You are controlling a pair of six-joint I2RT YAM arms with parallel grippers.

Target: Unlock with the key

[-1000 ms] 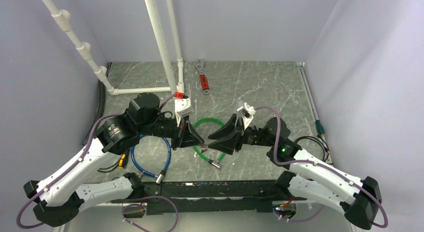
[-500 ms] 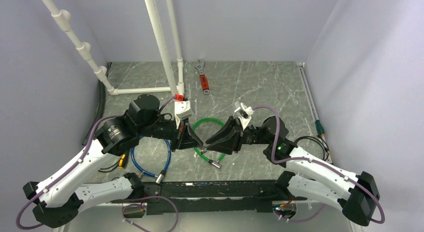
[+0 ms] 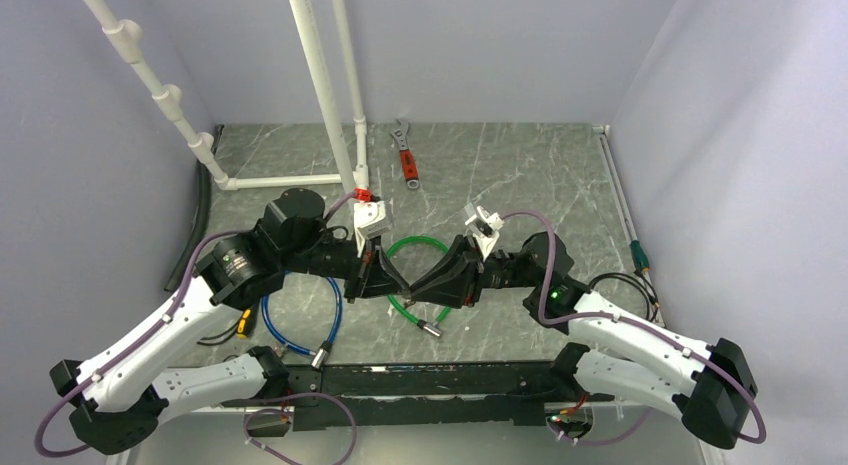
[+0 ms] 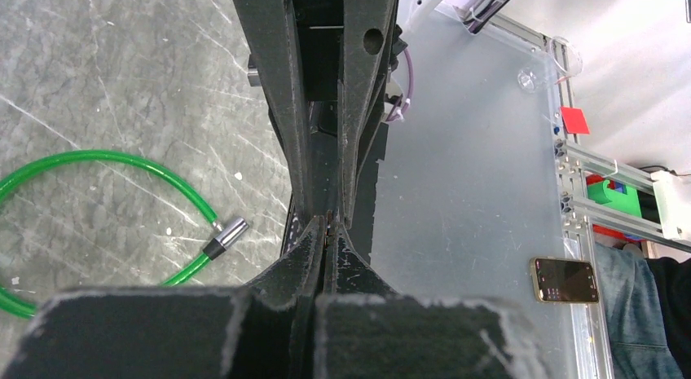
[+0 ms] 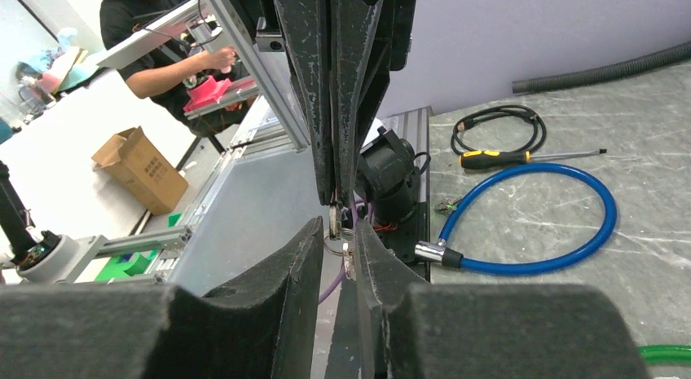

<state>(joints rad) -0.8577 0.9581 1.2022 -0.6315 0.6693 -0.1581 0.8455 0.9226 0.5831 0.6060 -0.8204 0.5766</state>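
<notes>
**While my two pincers meet nose to nose, the key hangs between them**

Where my left pincer (image 4: 328, 226) ends, its two black fingers are pressed flat together. The tiny silvery-brown metal key (image 5: 335, 217) is pinched at their very tips, with a thin wire ring (image 5: 336, 247) dangling just under it. My right pincer (image 5: 338, 230) points straight at the left one, tip to tip, with its jaws only a narrow way apart. The key and its ring sit inside that narrow gap, one finger on either side. Whether those pads touch the metal I cannot tell. Both pincers hang in the air above the grey marbled table top (image 3: 520, 175). Directly beneath their meeting tips lies the green plastic-coated cable loop (image 3: 418, 239). Its silver cylindrical lock end (image 4: 226, 234) rests on the table, below and to one side of my left pincer. Behind my left pincer, back toward its arm, lies the blue cable loop (image 5: 530, 267).
</notes>
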